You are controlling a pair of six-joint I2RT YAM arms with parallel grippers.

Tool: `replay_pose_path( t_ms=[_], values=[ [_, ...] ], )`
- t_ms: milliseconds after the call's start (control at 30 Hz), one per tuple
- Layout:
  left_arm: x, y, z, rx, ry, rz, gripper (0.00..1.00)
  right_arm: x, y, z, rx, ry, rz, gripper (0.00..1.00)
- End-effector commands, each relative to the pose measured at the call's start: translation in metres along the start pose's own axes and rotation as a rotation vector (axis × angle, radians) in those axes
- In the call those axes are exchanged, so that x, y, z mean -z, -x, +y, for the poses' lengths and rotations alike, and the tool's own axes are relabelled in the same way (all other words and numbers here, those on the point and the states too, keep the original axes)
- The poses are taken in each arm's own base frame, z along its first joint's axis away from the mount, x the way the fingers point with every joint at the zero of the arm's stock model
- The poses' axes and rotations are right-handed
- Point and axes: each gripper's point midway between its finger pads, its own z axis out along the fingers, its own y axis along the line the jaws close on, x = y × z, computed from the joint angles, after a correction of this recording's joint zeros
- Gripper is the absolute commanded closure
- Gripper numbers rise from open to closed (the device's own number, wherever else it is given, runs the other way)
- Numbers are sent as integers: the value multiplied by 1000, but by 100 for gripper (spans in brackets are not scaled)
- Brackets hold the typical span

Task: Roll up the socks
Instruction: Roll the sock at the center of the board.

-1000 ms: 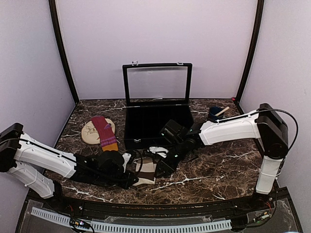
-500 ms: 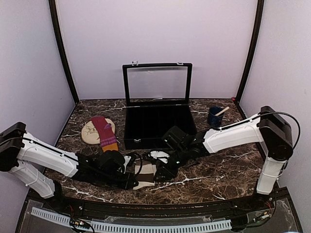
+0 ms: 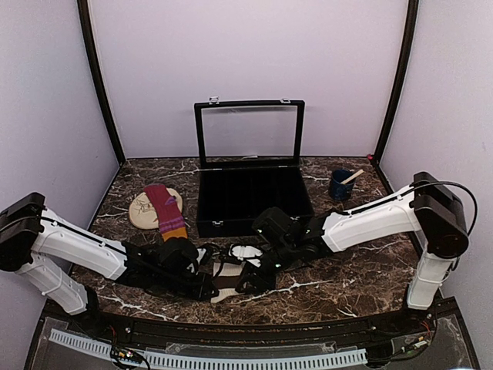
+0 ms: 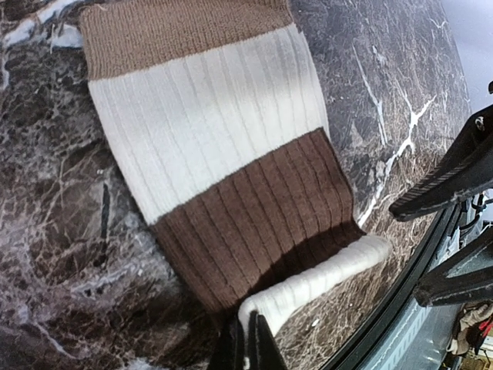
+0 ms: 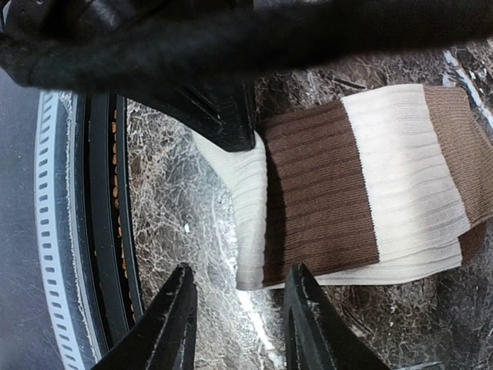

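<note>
1. The cream-and-brown sock [image 4: 223, 177] lies flat on the marble table [image 3: 347, 270], near its front edge and between the two arms.
2. The left gripper [image 4: 246, 339] is clamped on the sock's cream end, which is folded back over the dark brown band.
3. The right gripper [image 5: 240, 271] has its jaws parted and grips nothing. The folded cream edge lies right at its fingertips.
4. The maroon sock [image 3: 166, 206] lies well apart, across the tan mat [image 3: 139, 212].
</note>
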Motion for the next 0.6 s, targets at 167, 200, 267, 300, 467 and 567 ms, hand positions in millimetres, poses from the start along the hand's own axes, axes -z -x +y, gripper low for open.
replay_pose_path(
  t_ms=[167,200,267,300,467,567],
  values=[
    [-5,-9,6,55,-12,34,100,-1,12,3,47,2,-69,67],
    [-5,-8,6,59,-16,35,100,-2,12,4,47,7,-68,68],
    [-5,-8,6,64,-19,38,100,-4,11,4,43,14,-71,70],
    [-6,-9,6,67,-19,42,100,-4,11,4,41,18,-73,70],
    [-6,-12,8,87,-28,50,100,-5,7,5,28,22,-89,71],
    [-6,-14,10,99,-36,53,100,-7,4,6,19,34,-88,72]
  ],
)
